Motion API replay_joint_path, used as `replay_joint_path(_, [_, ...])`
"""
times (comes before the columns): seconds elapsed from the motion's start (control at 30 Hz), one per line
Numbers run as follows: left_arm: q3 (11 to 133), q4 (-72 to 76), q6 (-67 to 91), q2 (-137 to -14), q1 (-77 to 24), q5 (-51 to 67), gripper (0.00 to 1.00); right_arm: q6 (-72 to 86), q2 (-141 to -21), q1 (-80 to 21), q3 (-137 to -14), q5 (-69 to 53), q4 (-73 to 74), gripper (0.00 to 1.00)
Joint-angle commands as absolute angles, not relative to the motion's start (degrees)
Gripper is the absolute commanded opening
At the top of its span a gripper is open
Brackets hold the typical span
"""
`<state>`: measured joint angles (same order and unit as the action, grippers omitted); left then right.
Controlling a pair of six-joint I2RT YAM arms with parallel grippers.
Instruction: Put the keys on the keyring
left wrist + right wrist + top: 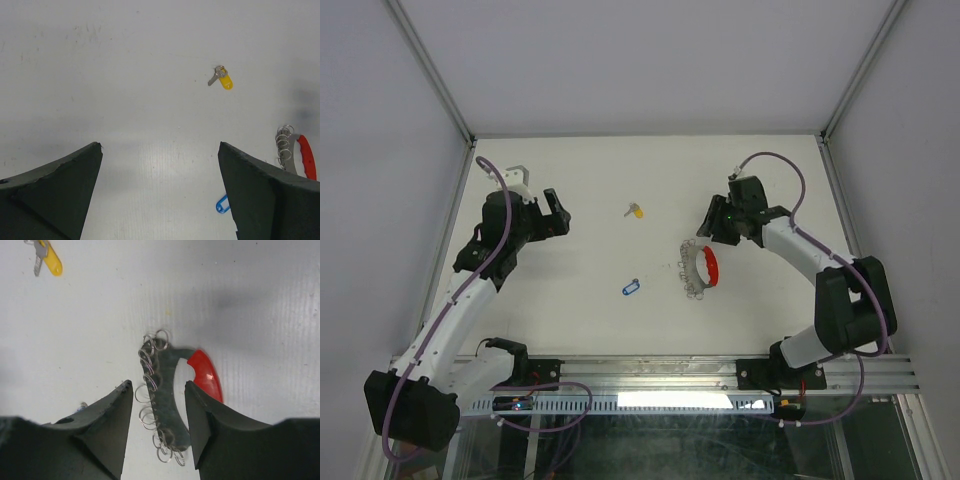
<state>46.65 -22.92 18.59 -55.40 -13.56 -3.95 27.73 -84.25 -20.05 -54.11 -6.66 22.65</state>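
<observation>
**White table: both keys loose, right gripper over keyring**

White tabletop [570, 330] inside a grey-walled, aluminium-framed enclosure. The keyring [170, 385], a curved grey bar with a red arc-shaped tab and a row of small silvery rings, lies flat right of centre. Its long axis runs near-to-far, with the red arc bulging right and the rings along the left edge.

Right gripper [157, 385] is half spread, fingers either side of the grey bar in the wrist view; no visible contact.

Left gripper [560, 215] is spread wide and holds nothing, well apart from everything.

The small yellow-headed metal key [636, 211] sits far of centre, axis roughly left-right, blade left and head right. The small blue-headed key [630, 288] sits nearer, just left of the keyring, lying diagonal; can't tell where its blade points.
</observation>
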Motion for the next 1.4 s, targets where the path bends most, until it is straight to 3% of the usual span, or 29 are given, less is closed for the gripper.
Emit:
replay_joint_path(0.0, [46.7, -21.3, 17.0, -53.5, -13.8, -2.8, 0.99, 36.4, -87.0, -18.2, -56.3, -13.4, 15.1, 0.48])
replay_joint_path(0.47, [46.7, -21.3, 17.0, -53.0, -13.8, -2.9, 0.98, 44.8, -92.3, -18.2, -54.8, -5.6, 8.9, 0.35])
replay_joint_path(1.37, [46.9, -21.3, 17.0, -53.9, -13.8, -2.7, 0.98, 46.0, -98.9, -18.2, -53.7, -8.5, 6.2, 0.29])
